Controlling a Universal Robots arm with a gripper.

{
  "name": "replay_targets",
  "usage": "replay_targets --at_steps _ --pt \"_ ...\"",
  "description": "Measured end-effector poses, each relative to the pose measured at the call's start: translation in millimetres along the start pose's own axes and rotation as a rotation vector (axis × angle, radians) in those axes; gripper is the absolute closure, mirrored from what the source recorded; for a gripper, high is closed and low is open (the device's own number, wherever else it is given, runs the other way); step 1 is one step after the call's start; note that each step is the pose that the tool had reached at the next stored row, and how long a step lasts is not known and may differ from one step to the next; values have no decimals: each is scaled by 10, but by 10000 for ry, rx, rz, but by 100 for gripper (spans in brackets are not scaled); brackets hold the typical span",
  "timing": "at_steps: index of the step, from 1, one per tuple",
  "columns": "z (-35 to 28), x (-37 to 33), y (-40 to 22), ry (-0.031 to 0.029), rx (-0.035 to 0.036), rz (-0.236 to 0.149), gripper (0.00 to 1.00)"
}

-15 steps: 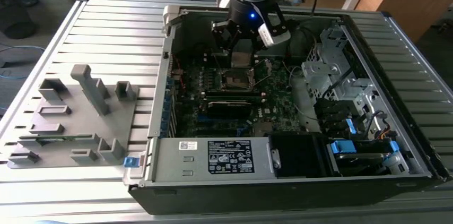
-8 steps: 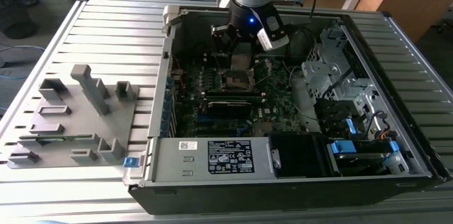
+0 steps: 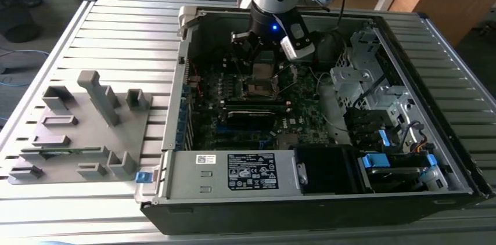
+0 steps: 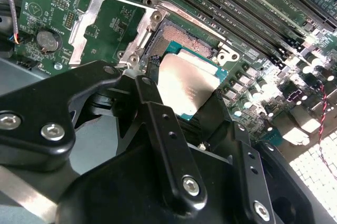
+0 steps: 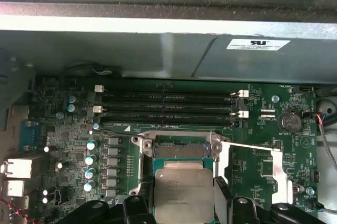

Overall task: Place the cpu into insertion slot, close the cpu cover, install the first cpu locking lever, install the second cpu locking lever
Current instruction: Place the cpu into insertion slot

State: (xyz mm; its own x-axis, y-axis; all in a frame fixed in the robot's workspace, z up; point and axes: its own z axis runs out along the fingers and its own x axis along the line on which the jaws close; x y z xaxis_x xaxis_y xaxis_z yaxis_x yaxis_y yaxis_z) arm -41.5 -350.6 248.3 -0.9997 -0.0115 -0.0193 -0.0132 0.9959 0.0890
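1. The open computer case [image 3: 174, 111] lies on its side on the slatted table [image 3: 116, 30]. This turns the circuit board [image 5: 263, 129] upward, so the arm can reach it from above.
2. The cover [image 5: 281, 176] is swung clear of the socket [image 5: 179, 151] and stands off to one side of it. The socket is therefore open to receive the chip.
3. The chip [image 5: 183, 195] is held with its metal top up over part of the socket. A strip of the socket's contacts, on the side toward the memory slots [image 5: 168, 105], is bare.
4. The end effector [image 4: 184, 95] is about half open. Its black fingers [image 4: 152, 98] press on two opposite edges of the chip. Holding it by the edges probably keeps the underside free to meet the contacts.
5. It cannot be told whether the chip touches the socket. Judging by its offset from the socket's rim, it is not yet seated.
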Motion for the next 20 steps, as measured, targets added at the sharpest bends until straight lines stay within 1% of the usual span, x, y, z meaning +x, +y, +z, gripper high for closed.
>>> replay_targets --at_steps 4,9,15,18,20 --pt "2 0 0 -1 -1 0 46" --pt "58 1 -5 -10 -3 -1 46" --pt "79 1 -7 -12 4 13 46" --pt "92 2 -8 -22 9 143 46" --pt "99 2 -9 -40 14 354 46"
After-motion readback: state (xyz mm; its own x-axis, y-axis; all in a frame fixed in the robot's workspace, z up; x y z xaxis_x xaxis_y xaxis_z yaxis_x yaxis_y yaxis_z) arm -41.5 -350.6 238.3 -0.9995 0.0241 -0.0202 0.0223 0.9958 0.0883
